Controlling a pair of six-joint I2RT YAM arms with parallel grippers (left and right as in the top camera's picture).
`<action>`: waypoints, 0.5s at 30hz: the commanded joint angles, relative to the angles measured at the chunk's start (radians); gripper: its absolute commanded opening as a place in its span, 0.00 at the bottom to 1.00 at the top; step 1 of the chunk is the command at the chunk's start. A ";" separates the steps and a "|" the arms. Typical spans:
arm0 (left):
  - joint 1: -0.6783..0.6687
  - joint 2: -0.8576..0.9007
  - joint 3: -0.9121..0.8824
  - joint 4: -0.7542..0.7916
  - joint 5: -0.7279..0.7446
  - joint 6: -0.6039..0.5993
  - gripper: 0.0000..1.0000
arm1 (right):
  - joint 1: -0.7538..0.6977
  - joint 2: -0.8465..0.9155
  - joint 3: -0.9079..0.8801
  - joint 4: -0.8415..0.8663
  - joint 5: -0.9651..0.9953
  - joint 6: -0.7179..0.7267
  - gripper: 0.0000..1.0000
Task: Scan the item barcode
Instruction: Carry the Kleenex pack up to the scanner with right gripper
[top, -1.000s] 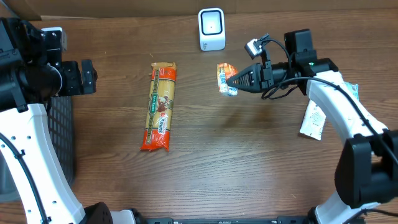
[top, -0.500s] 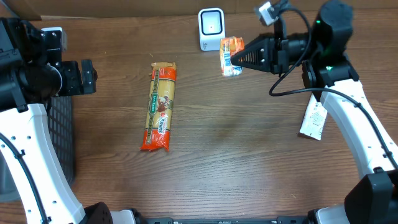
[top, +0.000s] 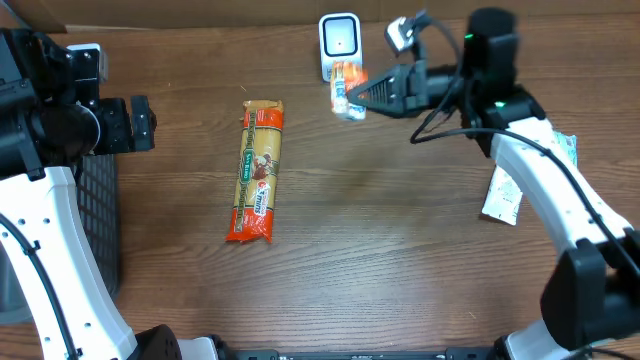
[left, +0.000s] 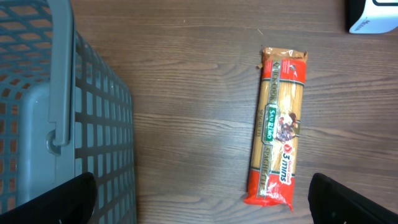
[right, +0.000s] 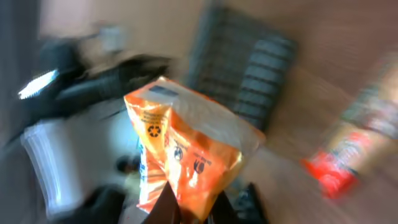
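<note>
We are holding a small orange-and-white crinkled plastic packet (top: 347, 88) in our right gripper (top: 360, 92), whose jaws are pinching tight on one edge of it. The arm is reaching along the far side of the brown wooden table (top: 400, 270). The packet is hanging in the air just beside the white box-shaped barcode scanner (top: 340, 45), off its lower right corner in the overhead view. We cannot tell whether the two are touching.

The right wrist view is smearing badly. There the packet (right: 186, 149) is filling the middle of the frame above our fingers (right: 166, 208), and we are not making out any barcode on the side that shows.

Our left gripper (left: 200, 198) is standing wide open and holding nothing, well apart from the scanner. It is hovering by the grey plastic lattice basket (left: 93, 124), with a long orange-and-green bag of spaghetti (left: 277, 127) lying flat on the wood nearby.

We are judging that we are in the presenting step, with the item lifted and brought up to the reader. The next move is probably calling for a slow turn of the wrist, so that the printed code is facing the scanner's window. After that we should be holding the packet steady there, since a thin, crinkling packet may be hiding or bending its code.
</note>
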 joint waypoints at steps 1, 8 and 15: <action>-0.007 0.006 -0.002 0.001 0.008 0.015 1.00 | -0.003 0.015 0.005 -0.169 0.339 -0.271 0.04; -0.007 0.006 -0.002 0.000 0.008 0.015 1.00 | 0.013 0.018 0.306 -0.646 0.788 -0.510 0.04; -0.007 0.006 -0.002 0.001 0.008 0.015 1.00 | 0.169 0.069 0.644 -0.780 1.525 -0.679 0.03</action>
